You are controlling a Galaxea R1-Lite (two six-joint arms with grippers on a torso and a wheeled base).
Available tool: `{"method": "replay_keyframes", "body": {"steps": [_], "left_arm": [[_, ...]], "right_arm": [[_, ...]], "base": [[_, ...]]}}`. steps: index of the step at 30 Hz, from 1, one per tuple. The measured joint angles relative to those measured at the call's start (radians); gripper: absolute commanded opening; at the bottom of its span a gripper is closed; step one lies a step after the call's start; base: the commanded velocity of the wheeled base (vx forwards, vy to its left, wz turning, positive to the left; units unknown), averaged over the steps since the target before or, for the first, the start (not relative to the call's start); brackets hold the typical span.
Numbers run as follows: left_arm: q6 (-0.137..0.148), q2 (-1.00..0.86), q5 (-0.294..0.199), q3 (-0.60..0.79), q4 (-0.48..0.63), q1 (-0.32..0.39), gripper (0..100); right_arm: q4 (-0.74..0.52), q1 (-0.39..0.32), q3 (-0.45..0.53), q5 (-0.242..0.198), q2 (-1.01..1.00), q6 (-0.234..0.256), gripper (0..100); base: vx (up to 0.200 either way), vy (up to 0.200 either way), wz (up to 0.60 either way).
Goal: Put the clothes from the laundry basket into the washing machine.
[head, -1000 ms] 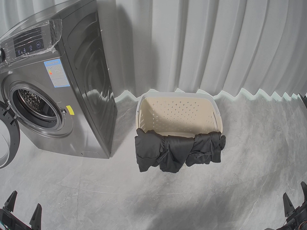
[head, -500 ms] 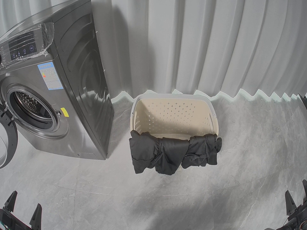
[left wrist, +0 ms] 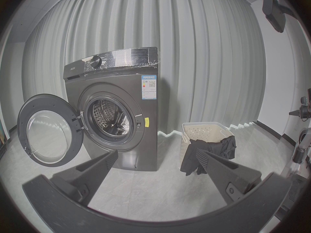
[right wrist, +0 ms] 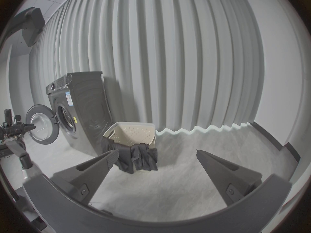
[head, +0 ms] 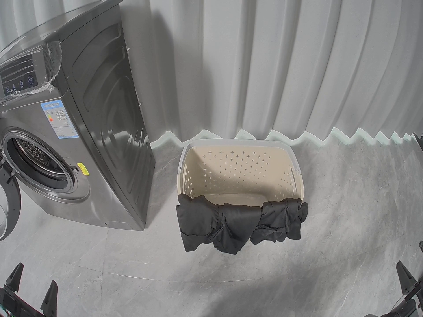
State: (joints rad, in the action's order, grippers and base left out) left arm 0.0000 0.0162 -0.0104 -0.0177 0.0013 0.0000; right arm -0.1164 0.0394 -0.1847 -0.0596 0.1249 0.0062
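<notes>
Pincer L (left wrist: 156,152), pincer R (right wrist: 157,152) level, fwd-facing, splayed.

Left gripper (head: 34,274), seven o'clock in the head view: matte dark-grey, pointed wedge fingers (left wrist: 94,172), a screw (left wrist: 85,191) at each base. And the right gripper (right wrist: 157,152), five o'clock, looks identical.

Head view looks forward and down; both low wrist views face forward; all share washing machine (head: 94,124) and laundry basket (head: 240,169).
</notes>
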Motion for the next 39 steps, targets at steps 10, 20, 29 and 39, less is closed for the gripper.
{"method": "replay_keyframes", "body": {"steps": [10,20,29,39], "left_arm": [[0.0,0.0,0.0,0.0,0.0,0.0,100],[-0.001,0.0,-0.001,0.0,0.0,0.0,100],[-0.002,0.0,-0.001,0.0,0.0,0.0,100],[-0.004,0.0,-0.002,0.0,0.0,0.0,100]], "right_arm": [[0.203,0.04,-0.024,-0.05,0.415,0.0,100],[0.371,0.117,-0.09,-0.051,0.909,0.036,100],[0.498,0.213,-0.228,0.007,1.346,0.099,100],[0.641,0.275,-0.399,0.073,1.702,0.161,100]], "base": [[0.0,0.0,0.0],[0.0,0.0,0.0],[0.0,0.0,0.0],[0.0,0.0,0.0]]}}
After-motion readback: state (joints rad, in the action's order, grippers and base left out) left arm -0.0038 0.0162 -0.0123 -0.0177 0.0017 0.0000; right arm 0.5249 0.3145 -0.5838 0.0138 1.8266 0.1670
